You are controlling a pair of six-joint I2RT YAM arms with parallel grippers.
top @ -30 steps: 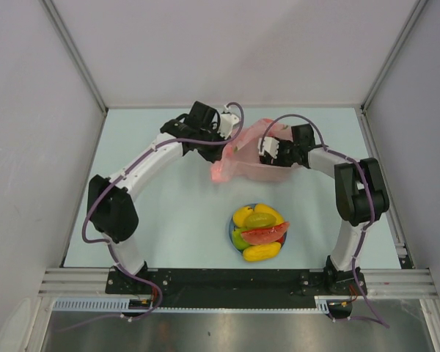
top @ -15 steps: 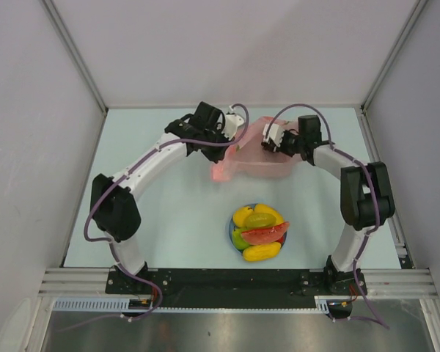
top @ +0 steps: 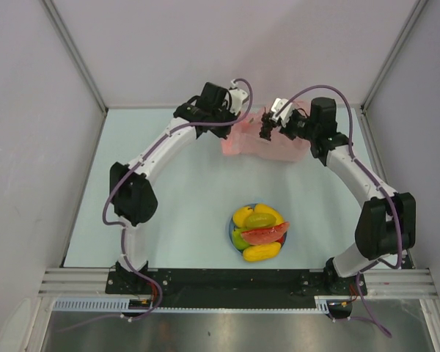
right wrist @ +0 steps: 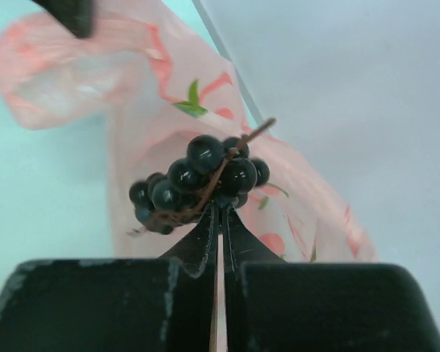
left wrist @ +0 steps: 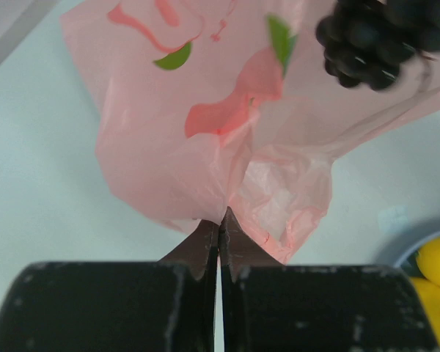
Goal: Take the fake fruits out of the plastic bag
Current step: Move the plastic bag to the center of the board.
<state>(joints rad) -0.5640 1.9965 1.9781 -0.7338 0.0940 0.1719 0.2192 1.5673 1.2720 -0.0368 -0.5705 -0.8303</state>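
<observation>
**rigwatcher:** Right tool (right wrist: 218,209) is pinched together on the thin brown stem of the grape bunch (right wrist: 198,180), with the dark berries sitting just above the tips. Left tool (left wrist: 218,220) is squeezed tight on a gathered fold of the plastic bag (left wrist: 169,147). How's that bunch going to behave?

**benchmonkey:** Light and knobbly, I'd guess. The berries look glossy, so probably slippery. The stem is the sane place to grab, though it's skinny and the bunch could swivel on it. The bag is thin, limp film that'll follow whatever pulls it, so a bunched-up pinch like the left one makes sense.

**rigwatcher:** Where's everything sitting?

**benchmonkey:** Bunch hangs in the air in front of the bag, outside the film as far as I can tell, over the far end of the counter (top: 176,205). The other fake fruits (top: 258,233) are piled on the blue plate (top: 231,229) near the arm bases, well apart from the bag. Can't tell if anything's inside the bag.
</observation>
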